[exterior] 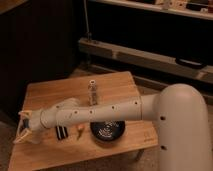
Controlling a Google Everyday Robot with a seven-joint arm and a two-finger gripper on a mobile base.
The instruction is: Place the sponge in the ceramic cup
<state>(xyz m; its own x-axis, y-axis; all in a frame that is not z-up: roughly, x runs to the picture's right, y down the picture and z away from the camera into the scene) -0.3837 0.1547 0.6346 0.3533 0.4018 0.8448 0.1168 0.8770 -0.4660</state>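
My arm reaches from the right across the wooden table to its left front part. The gripper hangs there, well above the tabletop near the left edge. A pale whitish shape sits right under and beside the gripper; it may be the ceramic cup, but the gripper partly covers it. The sponge is hidden or out of view.
A black ridged block lies just right of the gripper, with a small yellowish item beside it. A wide black bowl stands at the table's front right. A small upright bottle stands mid-table behind the arm. Dark shelving fills the background.
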